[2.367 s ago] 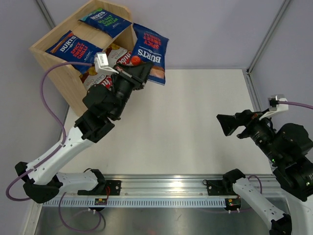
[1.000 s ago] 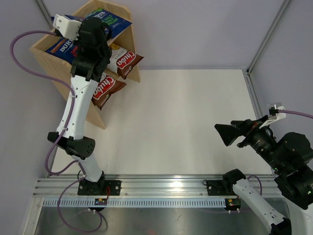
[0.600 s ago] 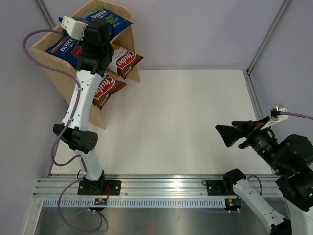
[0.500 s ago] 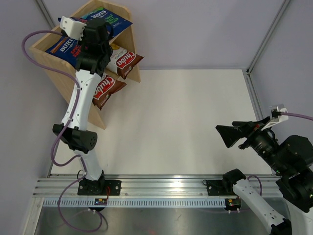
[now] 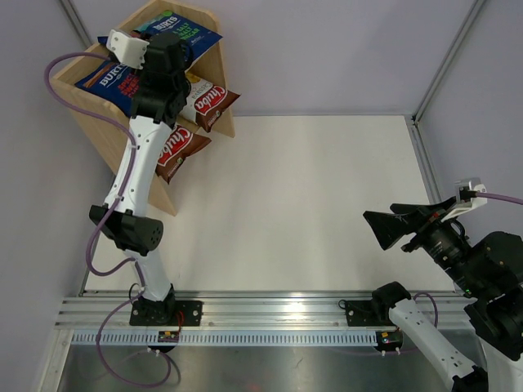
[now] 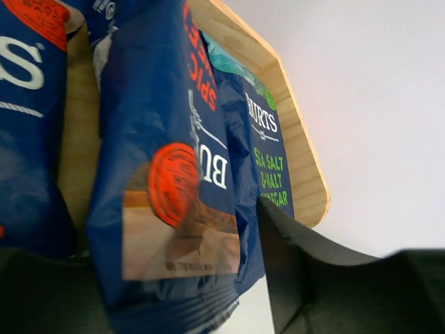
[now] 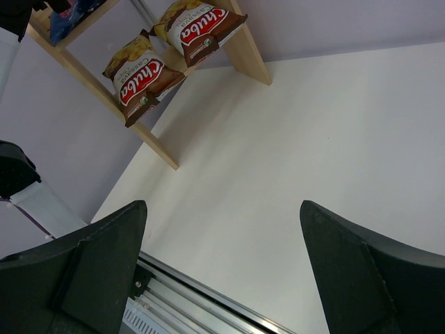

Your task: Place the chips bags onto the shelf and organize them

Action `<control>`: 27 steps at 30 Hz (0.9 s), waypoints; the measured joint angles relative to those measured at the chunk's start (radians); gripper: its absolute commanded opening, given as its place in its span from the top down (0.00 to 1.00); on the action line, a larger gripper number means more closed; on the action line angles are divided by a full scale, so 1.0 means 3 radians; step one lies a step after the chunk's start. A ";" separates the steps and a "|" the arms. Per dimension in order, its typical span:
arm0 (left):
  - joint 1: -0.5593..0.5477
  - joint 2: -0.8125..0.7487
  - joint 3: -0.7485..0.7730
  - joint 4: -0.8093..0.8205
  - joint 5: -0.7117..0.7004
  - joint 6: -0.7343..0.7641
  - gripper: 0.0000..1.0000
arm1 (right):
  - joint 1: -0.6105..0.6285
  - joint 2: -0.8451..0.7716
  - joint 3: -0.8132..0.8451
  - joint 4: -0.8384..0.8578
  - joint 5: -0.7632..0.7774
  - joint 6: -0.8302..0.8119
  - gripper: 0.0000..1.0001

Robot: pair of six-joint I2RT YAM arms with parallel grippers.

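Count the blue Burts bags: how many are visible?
3, all on the upper level of the shelf: a red-labelled bag at the left, a middle bag beside it, a green-labelled bag at the right. From above, the left arm hides the middle bag.

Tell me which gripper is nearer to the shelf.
Left. The left gripper is up at the shelf, by its top tier; the right gripper hovers far off above the table.

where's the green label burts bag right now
In the top view, the green-label Burts bag lies on the top tier of the shelf, at the right; the left wrist view shows a red-label Burts bag beside it.
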 measured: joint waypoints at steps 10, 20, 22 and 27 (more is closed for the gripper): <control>-0.0055 0.0011 0.0191 -0.0050 -0.0011 0.0318 0.20 | 0.0000 -0.0029 0.0003 0.0000 -0.0004 0.0001 0.01; -0.0062 0.0099 0.0460 -0.0062 0.0038 0.0726 0.16 | 0.0000 -0.0029 0.0003 0.0000 -0.0009 0.0001 0.00; -0.0070 0.0083 0.0412 -0.0053 0.0042 0.0763 0.15 | 0.0000 -0.0029 0.0003 0.0000 -0.0011 0.0000 0.01; -0.0083 0.0048 0.0337 -0.0057 0.0173 0.0871 0.14 | 0.0000 -0.0029 0.0003 0.0000 -0.0014 0.0000 0.01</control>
